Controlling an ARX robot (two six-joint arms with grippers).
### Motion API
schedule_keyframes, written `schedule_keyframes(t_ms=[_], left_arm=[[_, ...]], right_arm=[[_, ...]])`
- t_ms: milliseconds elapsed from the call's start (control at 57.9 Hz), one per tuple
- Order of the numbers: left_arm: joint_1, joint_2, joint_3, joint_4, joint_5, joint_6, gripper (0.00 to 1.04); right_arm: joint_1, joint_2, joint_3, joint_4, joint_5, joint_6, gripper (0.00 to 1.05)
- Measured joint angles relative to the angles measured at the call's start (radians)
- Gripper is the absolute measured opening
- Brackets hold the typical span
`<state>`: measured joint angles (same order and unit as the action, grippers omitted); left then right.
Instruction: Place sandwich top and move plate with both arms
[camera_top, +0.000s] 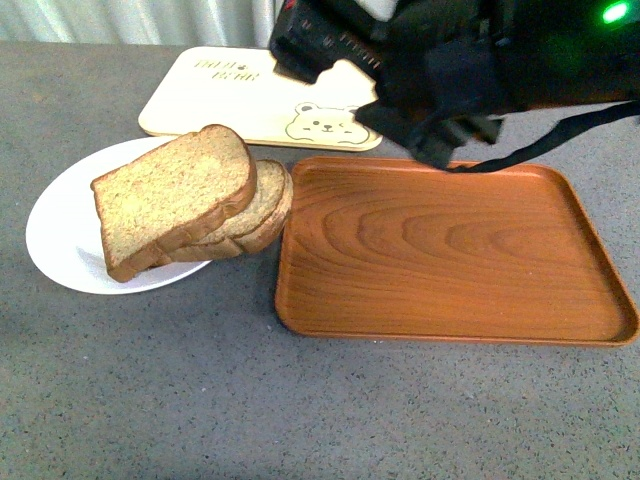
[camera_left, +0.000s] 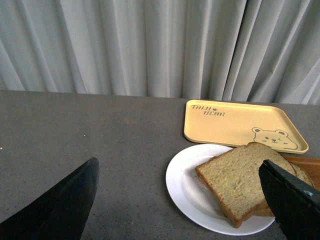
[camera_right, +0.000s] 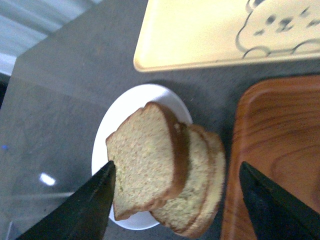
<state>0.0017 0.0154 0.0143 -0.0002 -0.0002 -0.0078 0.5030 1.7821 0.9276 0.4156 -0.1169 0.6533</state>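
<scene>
The sandwich top (camera_top: 170, 195), a thick squarish speckled brown slice, lies on a stack of other slices (camera_top: 262, 212) on the white plate (camera_top: 65, 225) at the left. The stack overhangs the plate's right rim. It also shows in the left wrist view (camera_left: 235, 182) and the right wrist view (camera_right: 145, 160). My right gripper (camera_right: 175, 200) is open, held above the stack, which lies between its fingers in its view. The right arm (camera_top: 440, 70) hangs over the back of the table. My left gripper (camera_left: 185, 210) is open, above the table, short of the plate (camera_left: 185, 190).
A brown wood-grain tray (camera_top: 450, 250) lies right of the plate, close to the overhanging slices. A yellow bear tray (camera_top: 260, 100) lies behind them. Grey table surface (camera_top: 200, 400) runs along the front. A curtain (camera_left: 160, 45) hangs behind the table.
</scene>
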Motion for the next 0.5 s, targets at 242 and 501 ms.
schedule_keyframes(t_ms=[242, 501], left_arm=[[0.000, 0.000, 0.000, 0.000, 0.000, 0.000, 0.96], [0.000, 0.000, 0.000, 0.000, 0.000, 0.000, 0.96]], right_arm=[[-0.134, -0.389, -0.404, 0.444, 0.457, -0.478, 0.69], [-0.251, -0.576, -0.646, 0.491, 0.361, -0.627, 0.25]])
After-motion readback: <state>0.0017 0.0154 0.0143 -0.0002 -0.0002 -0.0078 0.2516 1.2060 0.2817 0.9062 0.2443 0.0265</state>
